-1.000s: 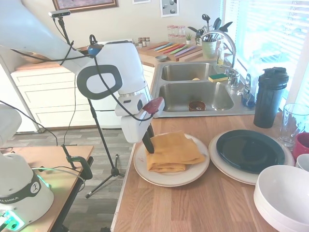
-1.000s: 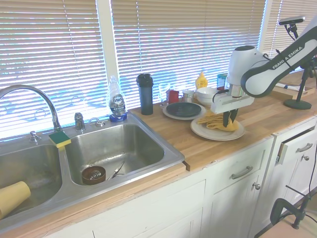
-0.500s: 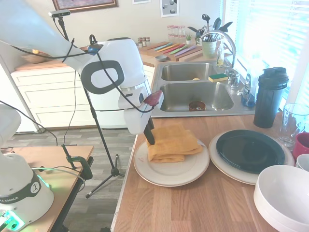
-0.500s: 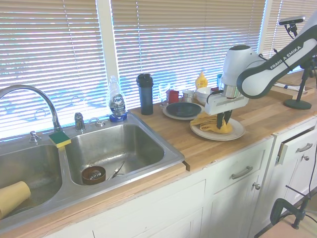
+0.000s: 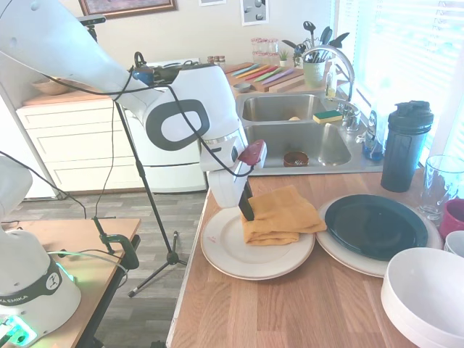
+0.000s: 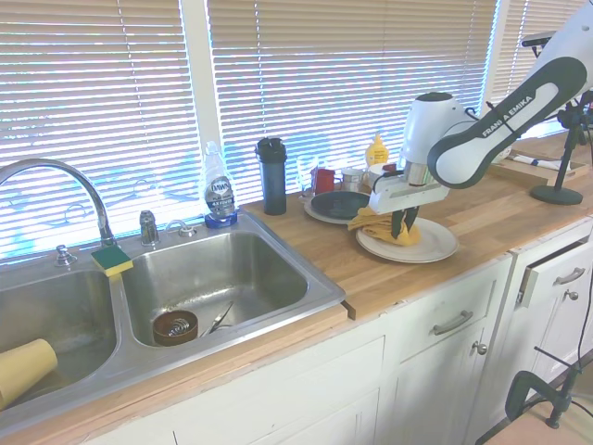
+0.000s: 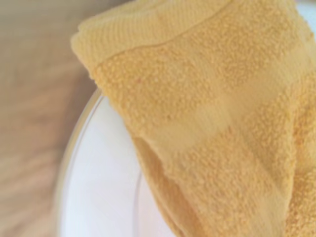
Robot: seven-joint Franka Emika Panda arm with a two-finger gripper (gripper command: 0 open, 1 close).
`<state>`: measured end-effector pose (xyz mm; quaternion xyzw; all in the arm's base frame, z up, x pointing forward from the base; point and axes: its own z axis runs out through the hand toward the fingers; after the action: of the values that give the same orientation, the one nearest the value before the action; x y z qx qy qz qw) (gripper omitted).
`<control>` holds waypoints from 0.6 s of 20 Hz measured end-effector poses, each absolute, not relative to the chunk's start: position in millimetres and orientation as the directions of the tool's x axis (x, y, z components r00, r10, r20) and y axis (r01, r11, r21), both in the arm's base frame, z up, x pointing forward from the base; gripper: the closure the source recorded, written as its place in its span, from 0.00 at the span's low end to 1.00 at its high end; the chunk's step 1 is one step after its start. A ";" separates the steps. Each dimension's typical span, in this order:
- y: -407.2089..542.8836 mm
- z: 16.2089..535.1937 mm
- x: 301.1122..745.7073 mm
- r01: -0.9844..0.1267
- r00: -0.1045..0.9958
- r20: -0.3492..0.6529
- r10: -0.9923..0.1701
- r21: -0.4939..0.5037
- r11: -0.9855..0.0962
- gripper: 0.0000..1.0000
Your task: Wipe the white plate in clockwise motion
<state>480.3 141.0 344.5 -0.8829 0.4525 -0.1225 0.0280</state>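
Observation:
The white plate (image 5: 255, 255) lies on the wooden counter near its left edge, and it shows in the second exterior view as the white plate (image 6: 424, 245). A folded yellow cloth (image 5: 281, 214) rests on the plate's far right part and hangs a little over the rim toward the dark plate. My gripper (image 5: 246, 210) points down at the cloth's left edge, shut on the cloth and pressing it to the plate. Seen from the other side, the gripper (image 6: 400, 224) stands over the cloth (image 6: 380, 225). The wrist view is filled by the cloth (image 7: 212, 123) over the plate's rim (image 7: 98, 187).
A cream plate bearing a dark green plate (image 5: 375, 226) lies close to the right. Stacked white bowls (image 5: 424, 293), a glass (image 5: 440, 185) and a black bottle (image 5: 406, 145) stand beyond. The sink (image 5: 290, 138) is behind, and the counter's edge (image 5: 190, 275) drops off on the left.
My gripper has dragged the cloth across the plate, from its left middle toward the far right rim near the dark plate. The plate's near left part is now bare.

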 end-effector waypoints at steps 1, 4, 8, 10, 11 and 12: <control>136.5 344.7 484.4 -0.797 0.554 0.192 -0.810 -0.161 -0.583 1.00; 123.9 342.1 491.1 -0.808 0.537 0.197 -0.820 -0.156 -0.567 1.00; 106.9 340.1 495.0 -0.824 0.515 0.200 -0.834 -0.151 -0.546 1.00; 98.8 338.7 495.4 -0.830 0.507 0.204 -0.837 -0.146 -0.538 1.00; 95.7 337.7 495.1 -0.833 0.504 0.204 -0.839 -0.143 -0.535 1.00; 93.0 337.2 494.2 -0.835 0.501 0.205 -0.841 -0.141 -0.532 1.00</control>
<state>494.2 93.0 337.2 -0.8663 0.4835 -0.1250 0.0116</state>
